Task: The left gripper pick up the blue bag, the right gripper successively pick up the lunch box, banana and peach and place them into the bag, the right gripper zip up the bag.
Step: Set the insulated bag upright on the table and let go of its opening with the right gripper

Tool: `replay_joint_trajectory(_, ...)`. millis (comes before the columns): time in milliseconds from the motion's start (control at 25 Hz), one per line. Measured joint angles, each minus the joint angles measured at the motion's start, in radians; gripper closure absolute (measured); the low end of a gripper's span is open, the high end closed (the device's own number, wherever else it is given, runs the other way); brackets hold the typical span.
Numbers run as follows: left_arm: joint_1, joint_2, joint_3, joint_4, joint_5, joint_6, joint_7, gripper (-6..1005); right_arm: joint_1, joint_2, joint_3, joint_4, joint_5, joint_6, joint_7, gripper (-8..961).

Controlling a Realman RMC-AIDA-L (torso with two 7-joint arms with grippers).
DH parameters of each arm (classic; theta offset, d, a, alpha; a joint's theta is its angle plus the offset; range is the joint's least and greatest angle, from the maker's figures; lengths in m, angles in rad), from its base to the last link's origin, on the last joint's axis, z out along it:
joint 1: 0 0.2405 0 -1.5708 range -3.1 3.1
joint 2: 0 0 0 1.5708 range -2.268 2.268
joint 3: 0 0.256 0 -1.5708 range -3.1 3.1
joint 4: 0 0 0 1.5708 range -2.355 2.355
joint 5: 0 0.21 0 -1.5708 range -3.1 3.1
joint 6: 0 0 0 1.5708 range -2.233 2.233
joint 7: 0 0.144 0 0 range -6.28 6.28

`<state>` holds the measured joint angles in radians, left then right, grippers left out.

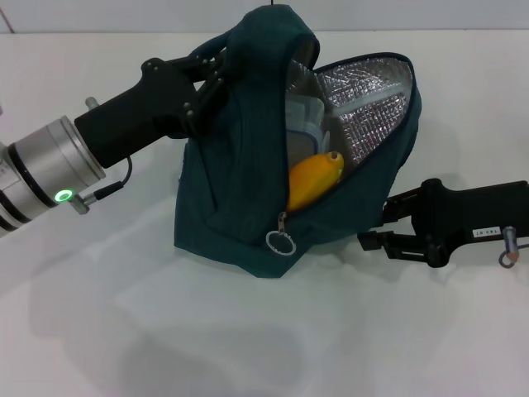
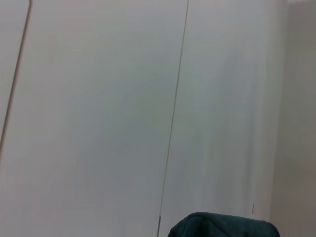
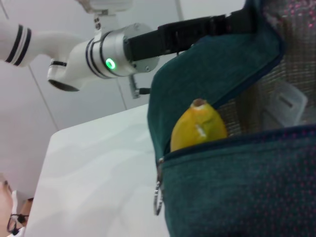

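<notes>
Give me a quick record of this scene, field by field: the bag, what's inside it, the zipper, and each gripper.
bag: blue bag on the white table, held up and open, silver lining showing
contents: banana sticking out of the opening; lunch box behind it; peach not visible
zipper: unzipped, ring pull at the lower end
left gripper: clamped on the bag's top fabric
right gripper: low beside the bag, holding nothing visible

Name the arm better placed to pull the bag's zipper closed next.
Probably the right. The left gripper is clamped on the blue bag near its top, holding it up, while the right gripper sits low beside the bag, nearer the ring pull. The peach isn't visible.
</notes>
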<state>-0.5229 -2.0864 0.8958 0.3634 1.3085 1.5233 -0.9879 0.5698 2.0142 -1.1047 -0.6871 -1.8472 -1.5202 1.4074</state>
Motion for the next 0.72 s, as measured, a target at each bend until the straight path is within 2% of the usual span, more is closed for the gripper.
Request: replay_joint_trajectory(720,0.000,-0.001,0.000,0.003,0.000,-0.011,0.003,917,0.004,0.008,-0.010,0.006,0.037,0.024,-0.016,713)
